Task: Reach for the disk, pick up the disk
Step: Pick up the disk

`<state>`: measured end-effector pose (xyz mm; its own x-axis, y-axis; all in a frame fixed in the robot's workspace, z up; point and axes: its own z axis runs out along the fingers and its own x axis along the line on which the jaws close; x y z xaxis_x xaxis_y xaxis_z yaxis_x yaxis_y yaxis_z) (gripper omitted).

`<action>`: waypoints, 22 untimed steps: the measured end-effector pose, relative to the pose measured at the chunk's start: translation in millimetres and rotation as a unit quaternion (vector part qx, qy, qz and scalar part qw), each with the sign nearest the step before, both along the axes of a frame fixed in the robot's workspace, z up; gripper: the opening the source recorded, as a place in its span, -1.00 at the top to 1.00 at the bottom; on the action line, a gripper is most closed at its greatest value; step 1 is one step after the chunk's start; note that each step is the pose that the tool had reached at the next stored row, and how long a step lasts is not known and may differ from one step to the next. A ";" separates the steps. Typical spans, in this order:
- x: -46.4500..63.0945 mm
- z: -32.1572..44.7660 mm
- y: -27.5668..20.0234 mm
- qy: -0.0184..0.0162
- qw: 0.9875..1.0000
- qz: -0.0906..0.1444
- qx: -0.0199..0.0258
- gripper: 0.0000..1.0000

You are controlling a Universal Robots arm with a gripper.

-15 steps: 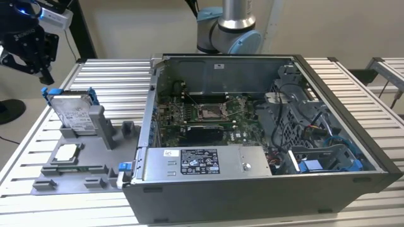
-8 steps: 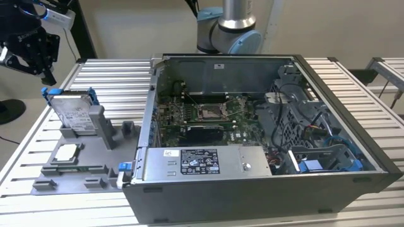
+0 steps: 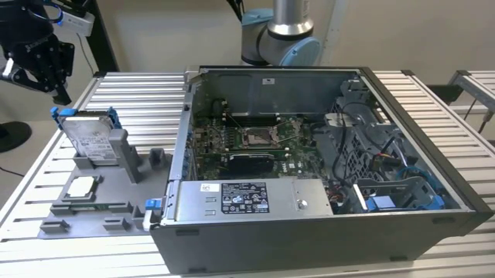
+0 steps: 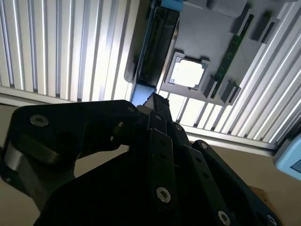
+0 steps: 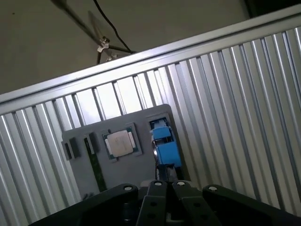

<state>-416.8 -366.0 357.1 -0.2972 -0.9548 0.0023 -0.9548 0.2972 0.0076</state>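
I see my fingers (image 3: 59, 90) pinched together, holding nothing, with the hard drive (image 3: 87, 138) standing just below them.

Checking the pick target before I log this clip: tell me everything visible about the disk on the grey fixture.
The disk is a flat silver metal rectangle with a white printed label and a blue plastic bracket along its edges. It stands on edge, leaning back, slotted into the grey holder on the slatted table. The gripper hangs above it, not touching.
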 end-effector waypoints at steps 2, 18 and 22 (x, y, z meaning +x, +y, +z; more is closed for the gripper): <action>0.0 0.0 0.0 0.000 1.000 0.000 0.000 1.00; 0.0 0.0 0.1 0.000 1.000 0.004 0.000 -1.00; 0.1 -0.3 0.1 0.000 1.000 0.004 0.000 -1.00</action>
